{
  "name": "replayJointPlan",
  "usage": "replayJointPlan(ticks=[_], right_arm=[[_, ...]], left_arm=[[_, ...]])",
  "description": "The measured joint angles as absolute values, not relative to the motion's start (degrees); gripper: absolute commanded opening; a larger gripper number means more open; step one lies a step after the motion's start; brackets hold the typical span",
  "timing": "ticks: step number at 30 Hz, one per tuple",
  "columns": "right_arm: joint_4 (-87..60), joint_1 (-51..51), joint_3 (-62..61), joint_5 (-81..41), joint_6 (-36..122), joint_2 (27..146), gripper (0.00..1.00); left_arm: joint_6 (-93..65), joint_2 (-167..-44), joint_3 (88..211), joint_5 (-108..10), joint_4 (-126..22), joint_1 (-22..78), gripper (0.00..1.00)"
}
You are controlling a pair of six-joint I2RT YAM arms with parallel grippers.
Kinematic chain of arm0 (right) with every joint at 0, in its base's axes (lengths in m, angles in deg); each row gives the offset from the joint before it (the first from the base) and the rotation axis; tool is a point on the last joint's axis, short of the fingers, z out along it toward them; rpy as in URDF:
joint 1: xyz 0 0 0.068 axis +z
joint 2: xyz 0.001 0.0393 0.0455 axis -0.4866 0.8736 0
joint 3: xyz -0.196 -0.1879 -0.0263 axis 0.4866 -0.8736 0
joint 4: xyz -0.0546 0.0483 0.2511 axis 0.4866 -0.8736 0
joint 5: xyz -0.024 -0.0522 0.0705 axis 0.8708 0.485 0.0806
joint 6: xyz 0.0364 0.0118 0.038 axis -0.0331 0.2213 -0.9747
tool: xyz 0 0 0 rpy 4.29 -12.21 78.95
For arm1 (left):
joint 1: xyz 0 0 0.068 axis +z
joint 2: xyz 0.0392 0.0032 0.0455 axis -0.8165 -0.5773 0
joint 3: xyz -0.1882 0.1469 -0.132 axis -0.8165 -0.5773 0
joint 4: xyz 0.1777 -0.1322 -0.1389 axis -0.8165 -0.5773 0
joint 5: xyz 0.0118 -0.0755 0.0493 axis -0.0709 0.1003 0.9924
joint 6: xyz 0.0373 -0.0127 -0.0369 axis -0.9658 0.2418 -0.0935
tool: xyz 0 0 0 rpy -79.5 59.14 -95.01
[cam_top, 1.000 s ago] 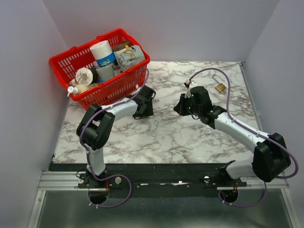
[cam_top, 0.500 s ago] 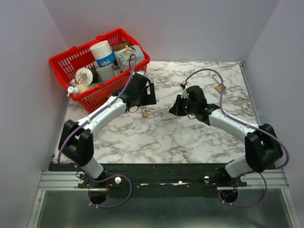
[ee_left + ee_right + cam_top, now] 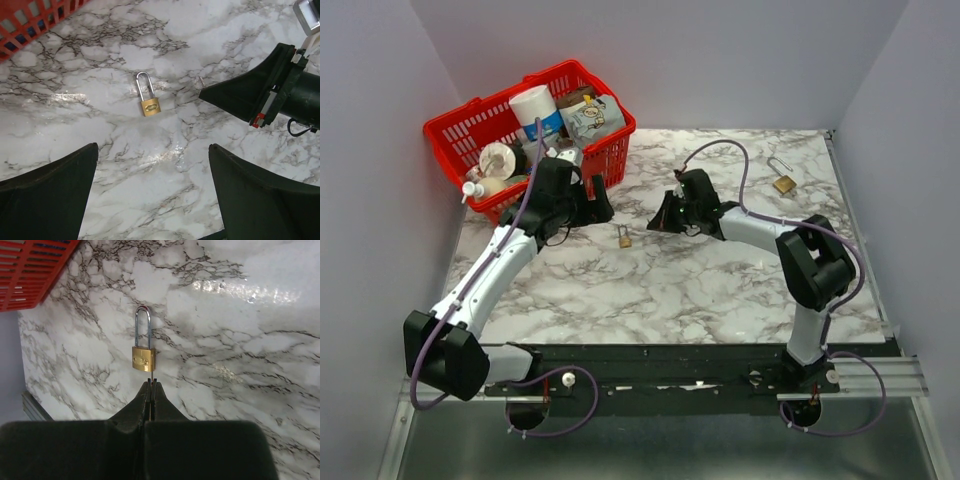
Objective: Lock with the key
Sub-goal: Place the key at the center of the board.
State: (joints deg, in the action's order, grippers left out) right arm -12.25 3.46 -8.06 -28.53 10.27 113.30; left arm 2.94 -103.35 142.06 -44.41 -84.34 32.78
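A small brass padlock [image 3: 623, 238] with a long silver shackle lies flat on the marble table; it also shows in the left wrist view [image 3: 149, 102] and the right wrist view [image 3: 143, 357]. My right gripper [image 3: 658, 222] is shut on a thin key, whose blade [image 3: 151, 374] points at the padlock's bottom from just short of it. The right gripper also shows in the left wrist view [image 3: 240, 95], to the right of the padlock. My left gripper [image 3: 597, 205] is open and empty, above and left of the padlock [image 3: 152, 146].
A red basket [image 3: 582, 172] full of bottles and packages stands at the back left, close behind the left gripper. A second, larger brass padlock [image 3: 783, 183] lies at the back right. Purple cables loop over both arms.
My left gripper has drawn back to the left, away from the small padlock, leaving it lying uncovered. My right gripper has moved left toward the padlock with the key.
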Motion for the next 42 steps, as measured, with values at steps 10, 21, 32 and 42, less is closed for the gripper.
replayJointPlan(ticks=[10, 21, 32, 42], right_arm=[[-12.6, 7.4, -5.2, -28.3, 4.9, 119.7, 0.01], [-17.9, 8.0, 0.4, -25.4, 0.7, 122.9, 0.07], [-30.4, 8.1, 6.8, -22.9, -4.0, 126.5, 0.09], [-32.0, 8.2, 7.8, -23.0, -6.3, 127.4, 0.35]], left_arm=[[1.6, -103.1, 146.8, -50.3, -83.9, 40.4, 0.99], [4.8, -102.0, 147.2, -54.3, -83.7, 44.5, 0.99], [6.8, -102.0, 147.2, -54.6, -83.7, 45.7, 0.99], [7.0, -102.0, 147.2, -54.6, -83.7, 46.0, 0.99]])
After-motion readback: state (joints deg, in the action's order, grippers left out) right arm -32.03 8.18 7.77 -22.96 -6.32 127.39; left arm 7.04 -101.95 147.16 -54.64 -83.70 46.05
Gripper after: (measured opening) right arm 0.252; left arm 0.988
